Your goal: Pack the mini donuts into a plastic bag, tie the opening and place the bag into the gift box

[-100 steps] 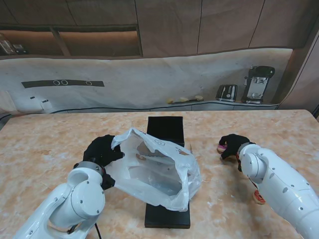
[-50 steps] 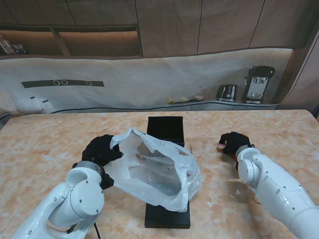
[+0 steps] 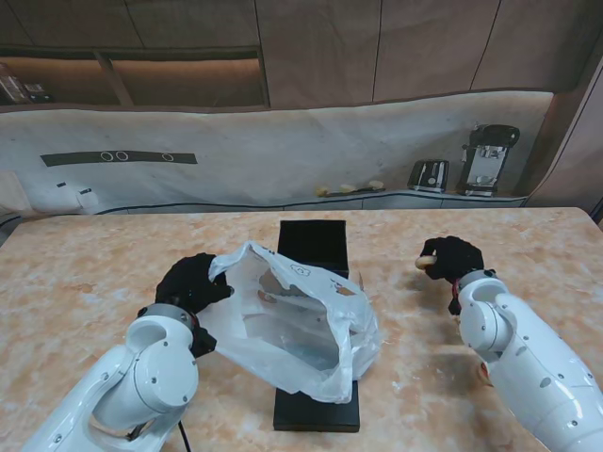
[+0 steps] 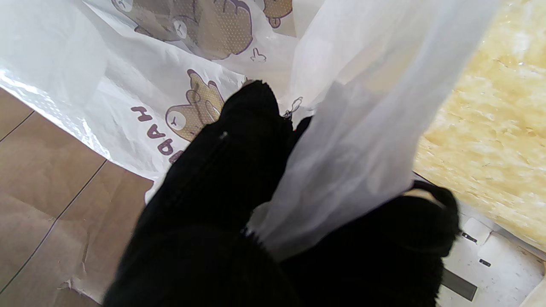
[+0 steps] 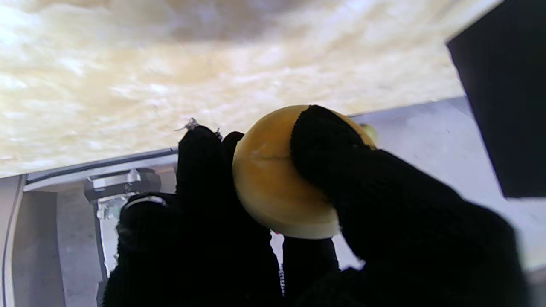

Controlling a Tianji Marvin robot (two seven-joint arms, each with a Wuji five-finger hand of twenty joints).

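Observation:
A clear plastic bag [image 3: 301,320] printed with bears stands open over the black gift box [image 3: 314,247] in the table's middle. My left hand [image 3: 191,285], in a black glove, is shut on the bag's left rim; the wrist view shows the film [image 4: 354,140] pinched between its fingers [image 4: 251,128]. My right hand [image 3: 451,257] is lifted off the table at the right, shut on a tan mini donut [image 5: 277,170], whose edge [image 3: 427,263] peeks out on the bag side of the hand.
The long black box's near end [image 3: 316,411] reaches toward me from under the bag. A red-and-pink item [image 3: 484,373] lies partly hidden beside my right forearm. A toaster [image 3: 430,174] and coffee machine [image 3: 488,158] are printed on the backdrop behind the table.
My right hand has lifted from the table with the donut. The left hand and the bag have stayed put.

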